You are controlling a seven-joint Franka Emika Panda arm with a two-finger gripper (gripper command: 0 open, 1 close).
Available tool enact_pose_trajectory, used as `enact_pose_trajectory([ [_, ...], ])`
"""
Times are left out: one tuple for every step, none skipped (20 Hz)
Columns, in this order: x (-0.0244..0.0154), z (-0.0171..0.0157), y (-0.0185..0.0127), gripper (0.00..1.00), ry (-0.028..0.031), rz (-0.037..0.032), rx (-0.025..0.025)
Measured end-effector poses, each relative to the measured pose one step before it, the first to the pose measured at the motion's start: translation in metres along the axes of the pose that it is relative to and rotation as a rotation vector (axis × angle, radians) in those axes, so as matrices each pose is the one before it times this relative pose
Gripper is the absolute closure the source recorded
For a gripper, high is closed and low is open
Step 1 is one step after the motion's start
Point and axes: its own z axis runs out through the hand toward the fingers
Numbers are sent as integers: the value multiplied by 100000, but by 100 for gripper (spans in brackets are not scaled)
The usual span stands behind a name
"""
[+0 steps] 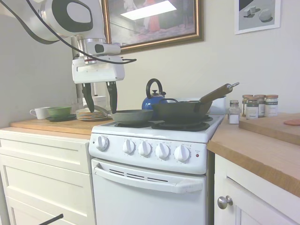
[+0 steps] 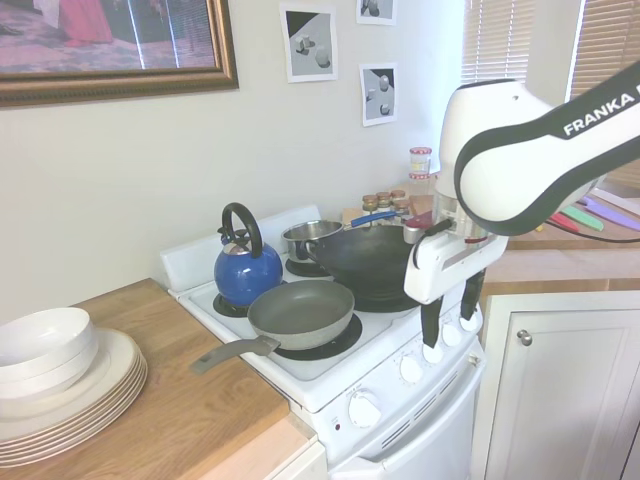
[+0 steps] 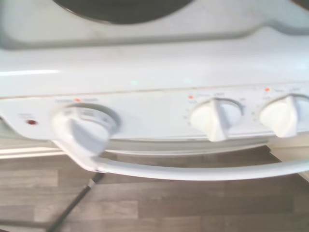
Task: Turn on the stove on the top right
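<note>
Hovering: our gripper (image 2: 449,321), fingers spread wide, empty, above stove (image 1: 154,178) knobs (image 1: 162,151). Risk we note: five alike knobs; wrong pick heats wrong burner.

A narrow white enamel stove (image 1: 154,187) carries five round white knobs (image 1: 145,148) and two small red indicator lights (image 1: 197,154); its burners (image 1: 179,126) are black. On top sit a glossy cobalt-blue kettle with a black handle (image 2: 247,268), a grey frying pan (image 2: 301,311) and a dark, near-black wok (image 2: 370,262). The white robot gripper with black fingers (image 1: 99,97) hangs over the stove knobs, near a honey-brown wooden counter (image 1: 56,124). White cabinet drawers (image 1: 44,176) sit below. A gold-brown picture frame (image 1: 154,21) hangs on the cream wall (image 1: 220,61).
</note>
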Motion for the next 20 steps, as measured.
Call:
enact_pose_trajectory([
  [319, 400, 176, 0, -127, 345, -526],
  [367, 420, 229, 0, -131, 479, -604],
  [420, 434, 285, 0, -248, 688, -474],
  [466, 450, 281, 0, -25, 727, -384],
  [484, 538, 308, 0, -130, 720, -580],
  [507, 593, 305, 0, -280, 792, -436],
  [511, 651, 328, 100, -343, 662, -515],
  [507, 666, 306, 100, -144, 558, -612],
  [417, 561, 233, 100, -184, 435, -526],
  [311, 458, 183, 100, -364, 74, -504],
  [223, 339, 98, 100, -186, -124, -525],
  [200, 192, -33, 100, 353, -400, -404],
  [203, 122, -104, 100, 488, -479, -254],
  [120, 186, -47, 100, 333, -460, -356],
  [100, 285, 34, 100, 28, -137, -338],
  [141, 294, 91, 100, -54, 94, -293],
  [187, 300, 126, 100, 23, 168, -231],
  [185, 327, 141, 100, -100, 246, -266],
  [206, 317, 107, 100, 4, 443, 103],
  [217, 329, 138, 100, -80, 529, 36],
])
